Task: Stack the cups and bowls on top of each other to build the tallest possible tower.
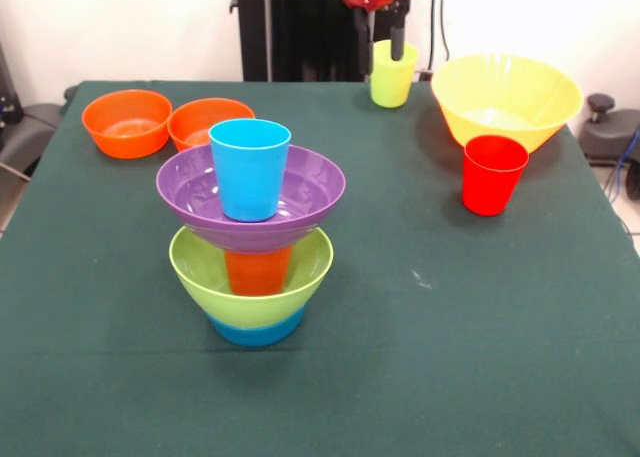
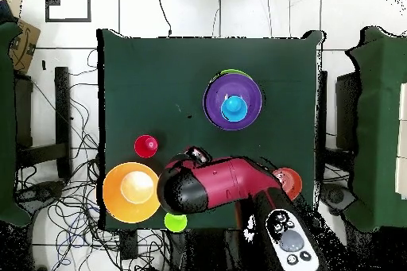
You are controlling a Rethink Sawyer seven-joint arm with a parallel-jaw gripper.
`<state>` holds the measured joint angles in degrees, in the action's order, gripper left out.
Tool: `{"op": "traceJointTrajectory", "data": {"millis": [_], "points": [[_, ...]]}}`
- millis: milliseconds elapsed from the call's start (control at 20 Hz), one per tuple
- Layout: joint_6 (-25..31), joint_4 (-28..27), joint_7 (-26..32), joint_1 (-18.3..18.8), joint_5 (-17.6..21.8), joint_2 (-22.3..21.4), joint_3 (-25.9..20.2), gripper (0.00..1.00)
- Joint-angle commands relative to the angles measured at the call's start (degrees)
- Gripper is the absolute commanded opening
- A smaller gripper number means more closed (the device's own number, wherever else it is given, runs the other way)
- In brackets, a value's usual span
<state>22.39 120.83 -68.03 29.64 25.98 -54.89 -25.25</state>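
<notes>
gripper [image 1: 384,39] at the top of the front view, black fingers open in the air, above and in front of the yellow-green plastic tumbler [image 1: 392,77]. tower [image 1: 252,239] stands left of centre: small blue plastic bowl [image 1: 256,331] lowest, lime green bowl [image 1: 250,277] on it, orange tumbler [image 1: 258,271] inside, wide purple bowl [image 1: 300,192] above, light blue tumbler [image 1: 249,169] on top. two small orange bowls [image 1: 127,123] touching at upper left. big yellow bowl [image 1: 507,97] upper right, red tumbler [image 1: 493,174] just in front. dark green tablecloth [image 1: 450,337] underneath.
</notes>
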Motion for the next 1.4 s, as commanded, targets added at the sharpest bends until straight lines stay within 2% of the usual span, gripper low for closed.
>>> {"op": "traceJointTrajectory", "data": {"millis": [50, 200, 450, 800, 950, 1150, 1300, 1400], "points": [[0.15, 1.81, -10.62, -2.56, -1.08, 7.75, 2.25, 1.0], [-1.82, 2.21, -10.76, -2.48, -0.66, 8.85, 2.38, 1.0], [-4.64, 0.83, -13.24, -5.4, -0.82, 11.99, 4.32, 1.0], [-5.71, 1.7, -14.41, -5.73, -2.13, 12.03, 3.39, 1.0], [-6.06, -1.2, -16.41, -7.5, -2.89, 14.32, 3.59, 1.0], [-8.28, -6.17, -19.79, -12.03, -1.89, 18.59, 7.46, 1.0], [-9.39, -5.44, -20.18, -12.22, -1.32, 17.58, 7.62, 1.0], [-9.73, -3.49, -19.74, -10.85, -1.01, 15.64, 6.61, 1.0]]}}
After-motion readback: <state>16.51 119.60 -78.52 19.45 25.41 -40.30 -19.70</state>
